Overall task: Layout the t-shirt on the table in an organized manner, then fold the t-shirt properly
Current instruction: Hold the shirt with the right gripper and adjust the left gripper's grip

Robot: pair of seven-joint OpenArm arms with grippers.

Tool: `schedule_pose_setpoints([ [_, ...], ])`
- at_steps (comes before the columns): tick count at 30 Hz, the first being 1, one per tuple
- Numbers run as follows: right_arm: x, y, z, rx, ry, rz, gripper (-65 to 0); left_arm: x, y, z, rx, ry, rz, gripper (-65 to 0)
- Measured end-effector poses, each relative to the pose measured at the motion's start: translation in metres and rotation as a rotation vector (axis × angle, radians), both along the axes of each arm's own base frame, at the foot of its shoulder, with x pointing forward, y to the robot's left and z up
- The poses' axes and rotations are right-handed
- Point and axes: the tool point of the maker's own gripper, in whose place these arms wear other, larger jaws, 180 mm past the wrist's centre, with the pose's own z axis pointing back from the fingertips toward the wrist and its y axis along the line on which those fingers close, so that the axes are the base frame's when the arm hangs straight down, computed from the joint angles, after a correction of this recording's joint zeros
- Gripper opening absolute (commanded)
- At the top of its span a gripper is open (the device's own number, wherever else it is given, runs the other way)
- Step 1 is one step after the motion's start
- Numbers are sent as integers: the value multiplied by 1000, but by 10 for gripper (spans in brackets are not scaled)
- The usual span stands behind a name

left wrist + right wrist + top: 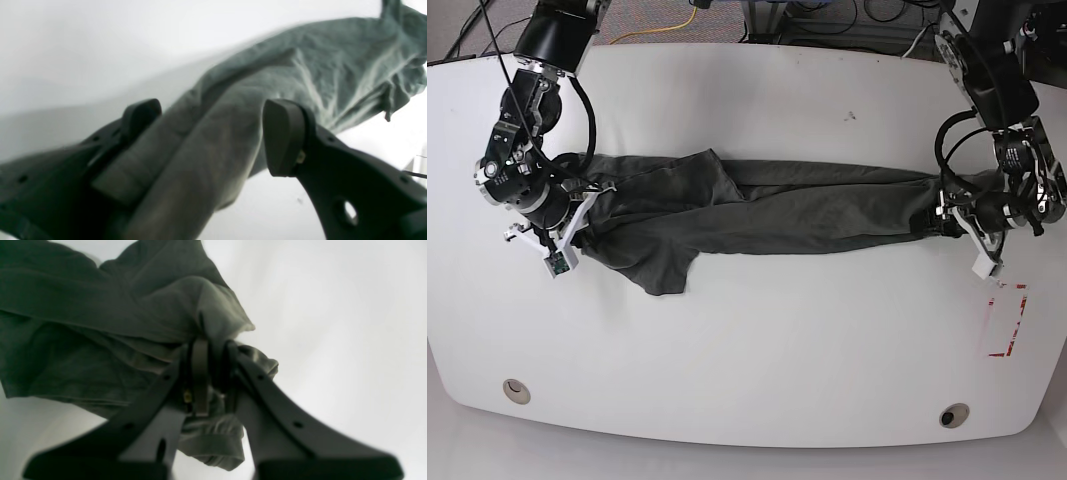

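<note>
In the left wrist view, the left gripper (pixel 210 133) is standing with its fingers (pixel 283 136) spread wide around a fold of the t-shirt (pixel 317 76). In the right wrist view, the right gripper (pixel 213 370) is pinching bunched cloth. In the base view, the t-shirt (pixel 767 215) is lying stretched left to right across the table (pixel 757 370).
</note>
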Motion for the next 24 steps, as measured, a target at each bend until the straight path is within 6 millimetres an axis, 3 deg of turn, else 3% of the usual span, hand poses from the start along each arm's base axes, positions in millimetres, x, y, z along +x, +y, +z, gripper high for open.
schedule_pose_setpoints([
  [6,0,0,0,0,0,0,-585,-9,16,-2,24,19,8,-206],
  [17,0,0,0,0,-1,0,-585,-17,24,-4,35,32,13,-211],
  [19,0,0,0,0,-1,0,-585,-16,27,-2,40,28,17,-246],
  [24,0,0,0,0,0,-1,-585,-17,24,-4,38,32,11,-415],
])
